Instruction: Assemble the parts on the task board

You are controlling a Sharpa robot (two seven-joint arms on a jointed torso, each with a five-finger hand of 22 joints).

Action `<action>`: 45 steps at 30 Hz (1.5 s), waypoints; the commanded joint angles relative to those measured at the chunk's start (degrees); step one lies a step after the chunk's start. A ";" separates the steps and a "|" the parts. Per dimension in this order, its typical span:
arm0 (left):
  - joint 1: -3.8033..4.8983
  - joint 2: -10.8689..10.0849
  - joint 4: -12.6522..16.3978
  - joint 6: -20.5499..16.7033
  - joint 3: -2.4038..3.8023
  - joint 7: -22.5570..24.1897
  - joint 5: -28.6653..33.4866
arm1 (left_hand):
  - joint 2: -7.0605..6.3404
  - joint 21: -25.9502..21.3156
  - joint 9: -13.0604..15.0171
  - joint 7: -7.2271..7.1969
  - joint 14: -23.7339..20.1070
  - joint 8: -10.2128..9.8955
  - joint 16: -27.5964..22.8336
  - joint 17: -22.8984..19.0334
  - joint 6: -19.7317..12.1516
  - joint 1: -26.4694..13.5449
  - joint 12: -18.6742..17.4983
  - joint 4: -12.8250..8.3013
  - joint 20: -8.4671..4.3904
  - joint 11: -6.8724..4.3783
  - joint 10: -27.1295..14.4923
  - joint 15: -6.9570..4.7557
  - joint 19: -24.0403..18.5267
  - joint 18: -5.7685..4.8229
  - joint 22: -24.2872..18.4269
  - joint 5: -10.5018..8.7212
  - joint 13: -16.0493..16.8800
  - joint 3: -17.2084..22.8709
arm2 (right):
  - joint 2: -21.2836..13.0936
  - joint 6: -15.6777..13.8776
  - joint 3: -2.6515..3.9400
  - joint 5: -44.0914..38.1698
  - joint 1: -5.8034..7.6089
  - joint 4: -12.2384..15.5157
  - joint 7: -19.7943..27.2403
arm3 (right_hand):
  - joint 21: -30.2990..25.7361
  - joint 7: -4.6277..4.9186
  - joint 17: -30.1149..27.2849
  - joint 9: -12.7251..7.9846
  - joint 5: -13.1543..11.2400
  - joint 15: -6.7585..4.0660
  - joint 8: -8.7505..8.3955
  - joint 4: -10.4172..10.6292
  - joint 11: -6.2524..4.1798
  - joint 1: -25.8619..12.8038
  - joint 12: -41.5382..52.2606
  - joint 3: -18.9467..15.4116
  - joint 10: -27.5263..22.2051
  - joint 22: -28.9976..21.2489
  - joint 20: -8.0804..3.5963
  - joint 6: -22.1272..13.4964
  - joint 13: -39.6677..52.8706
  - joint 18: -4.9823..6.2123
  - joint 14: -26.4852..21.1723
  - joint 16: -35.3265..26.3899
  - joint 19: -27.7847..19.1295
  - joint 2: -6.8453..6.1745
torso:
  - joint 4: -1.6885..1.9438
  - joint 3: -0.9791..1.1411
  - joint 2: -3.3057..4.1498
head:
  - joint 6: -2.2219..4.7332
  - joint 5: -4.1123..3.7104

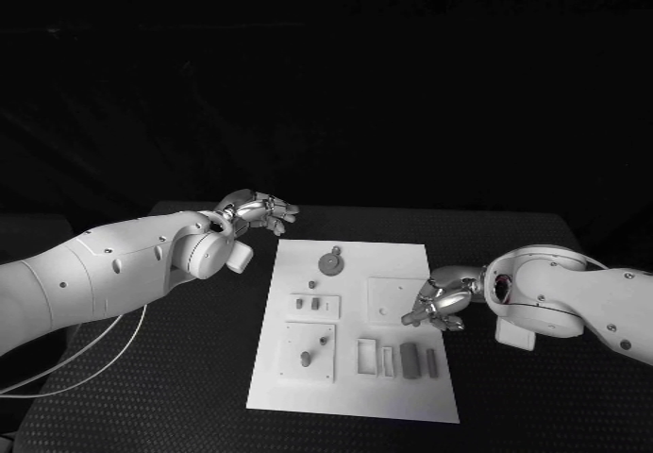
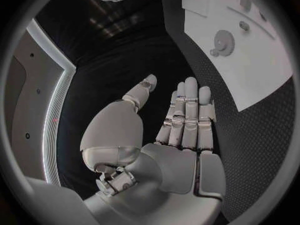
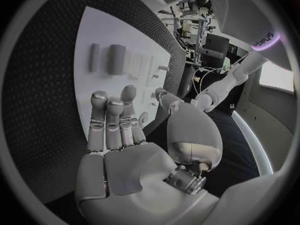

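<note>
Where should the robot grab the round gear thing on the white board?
Probably by its toothed rim, coming straight down from above. The gear lies flat near the far end of the task board, so only its edge offers opposite sides to pinch. The open left hand is nearer than the right hand.

the head camera looks steeply down on the task board [image 1: 357,326] from above; each wrist camera sits close behind its own palm, both sharing that board.

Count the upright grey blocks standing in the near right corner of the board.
2: a wide grey block and a thinner one just right of it, both near the task board's near right corner.
</note>
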 commanded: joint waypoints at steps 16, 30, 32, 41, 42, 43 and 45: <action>-0.46 0.01 -0.39 1.50 -0.01 0.50 0.23 | 0.07 -0.37 -0.06 -0.17 0.11 0.21 -0.35 0.16 -0.47 -0.44 0.10 0.10 0.07 0.48 -0.09 0.15 0.43 0.92 0.10 -0.39 -0.11 -0.23 | -1.05 3.03 -3.66 1.82 -0.18 2.72 -8.38 | 4.78 -1.97 5.70 2.19 10.73 -2.16 -0.14 -3.56 -1.45 -4.53 11.43 -14.10 0.98 0.84 -4.26 3.76 6.24 0.83 2.75 4.76 2.10 9.13 | -0.14 0.06 -0.30 | -0.83 -1.00; -0.47 -0.22 -0.10 1.74 -0.03 0.39 0.23 | 0.10 -0.41 -0.07 -0.17 0.10 0.22 -0.40 0.20 -0.50 -0.52 0.10 0.15 0.08 0.49 -0.11 0.16 0.42 0.93 0.13 -0.40 -0.11 -0.26 | 1.22 -1.52 -4.40 -2.68 -2.15 1.46 -9.36 | 5.13 -1.94 6.46 1.99 13.03 -2.14 -1.27 -3.32 -1.42 -4.91 11.98 -15.37 0.71 0.74 -4.22 4.17 5.82 0.83 3.04 4.19 1.89 9.47 | -0.05 0.06 -0.17 | -1.43 -1.03; -0.47 -0.25 -0.07 1.89 -0.03 0.36 0.23 | 0.10 -0.42 -0.07 -0.16 0.10 0.22 -0.40 0.21 -0.50 -0.54 0.10 0.16 0.08 0.49 -0.12 0.16 0.42 0.93 0.13 -0.40 -0.11 -0.26 | 1.66 -1.58 -4.44 -2.51 -2.32 1.06 -9.46 | 5.12 -1.91 6.53 1.94 13.06 -2.12 -1.44 -3.17 -1.40 -5.10 12.03 -15.55 0.70 0.70 -4.20 4.13 5.76 0.83 3.06 4.12 1.87 9.26 | -0.05 0.04 -0.19 | -1.53 -0.97; -0.47 -0.28 0.04 2.09 -0.04 0.31 0.24 | 0.12 -0.46 -0.08 -0.15 0.08 0.23 -0.45 0.25 -0.53 -0.71 0.09 0.27 0.10 0.50 -0.15 0.17 0.41 0.92 0.16 -0.42 -0.12 -0.32 | 2.57 -1.96 -4.52 -2.56 -3.05 0.32 -9.94 | 5.03 -1.81 6.79 1.58 11.09 -2.04 -2.15 -1.91 -1.31 -5.84 12.09 -15.90 0.53 0.56 -4.24 3.93 5.50 0.83 3.09 3.81 1.76 8.41 | -0.03 0.00 -0.21 | -1.73 -0.88; -0.47 -0.28 0.07 2.15 -0.04 0.32 0.24 | 0.13 -0.46 -0.08 -0.15 0.08 0.23 -0.46 0.25 -0.53 -0.73 0.09 0.29 0.10 0.51 -0.15 0.17 0.41 0.92 0.16 -0.42 -0.12 -0.32 | 2.58 -1.86 -4.52 -2.56 -3.13 0.32 -10.03 | 5.02 -1.80 6.82 1.54 11.05 -2.04 -2.21 -1.83 -1.30 -5.80 12.10 -15.88 0.51 0.54 -4.26 3.94 5.47 0.83 3.09 3.77 1.75 8.36 | -0.03 -0.01 -0.23 | -1.74 -0.86; -0.47 -0.29 0.10 2.16 -0.04 0.32 0.24 | 0.13 -0.47 -0.09 -0.15 0.08 0.23 -0.46 0.25 -0.53 -0.73 0.09 0.29 0.10 0.51 -0.15 0.18 0.41 0.92 0.16 -0.42 -0.12 -0.33 | 2.61 -1.86 -4.52 -2.56 -3.17 0.35 -10.11 | 5.02 -1.80 6.85 1.52 11.00 -2.03 -2.25 -1.77 -1.30 -5.75 12.11 -15.87 0.48 0.54 -4.27 3.95 5.44 0.83 3.09 3.74 1.74 8.28 | -0.03 -0.01 -0.23 | -1.74 -0.86; -0.47 -0.37 0.15 2.14 -0.04 0.28 0.24 | 0.13 -0.47 -0.09 -0.15 0.08 0.23 -0.47 0.26 -0.54 -0.76 0.09 0.31 0.10 0.51 -0.15 0.18 0.41 0.92 0.16 -0.43 -0.12 -0.34 | 2.81 -1.78 -4.52 -2.64 -3.26 0.35 -10.24 | 5.03 -1.79 6.89 1.49 10.95 -2.03 -2.30 -1.71 -1.29 -5.68 12.12 -15.88 0.46 0.53 -4.28 3.99 5.41 0.83 3.10 3.71 1.74 8.16 | -0.02 -0.03 -0.21 | -1.72 -0.83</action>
